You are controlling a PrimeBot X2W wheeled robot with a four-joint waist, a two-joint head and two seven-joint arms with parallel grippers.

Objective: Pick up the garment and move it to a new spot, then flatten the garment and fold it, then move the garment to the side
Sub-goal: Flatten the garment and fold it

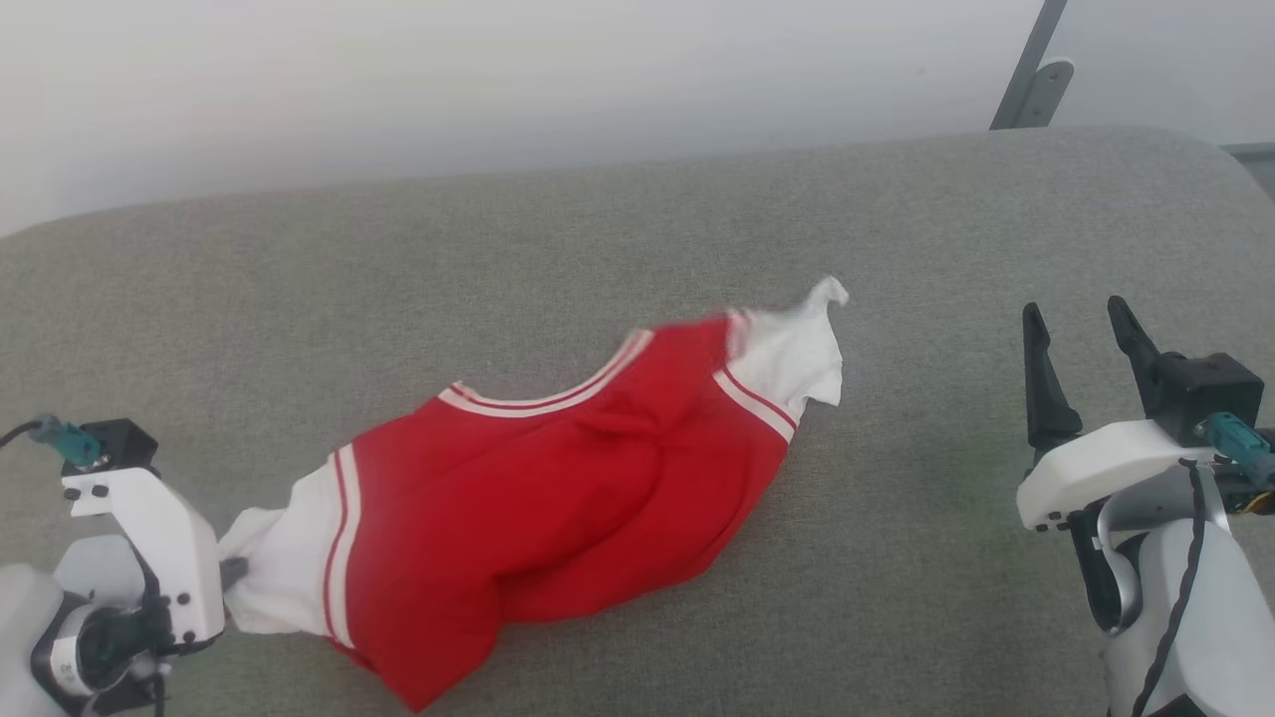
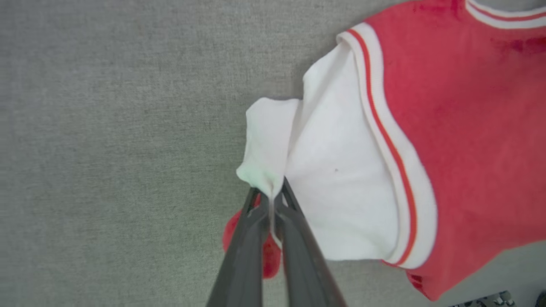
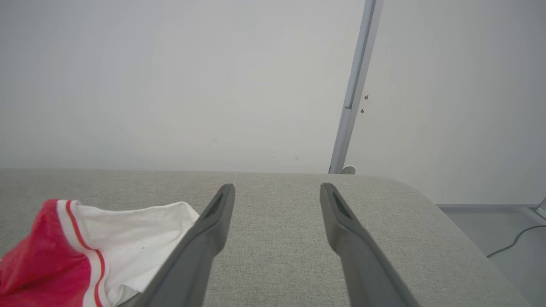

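Note:
The garment [image 1: 558, 488], a red T-shirt with white sleeves and striped trim, lies bunched and stretched across the grey cushion. My left gripper [image 1: 234, 576] sits at the lower left, shut on the edge of the garment's white left sleeve [image 2: 332, 170]; in the left wrist view the gripper [image 2: 271, 194] pinches a fold of that white cloth between its tips. At the right my right gripper [image 1: 1081, 324] stands open, holding nothing, a short way right of the garment's other white sleeve [image 1: 797, 349]. In the right wrist view the open gripper [image 3: 277, 189] has that sleeve [image 3: 128, 226] to its left.
The grey fabric cushion [image 1: 896, 558] spans the whole view, its far edge against a pale wall [image 1: 498, 80]. A grey metal post [image 1: 1031, 70] stands behind the cushion at the right. The cushion's rounded right end drops to a floor with a cable [image 3: 512, 243].

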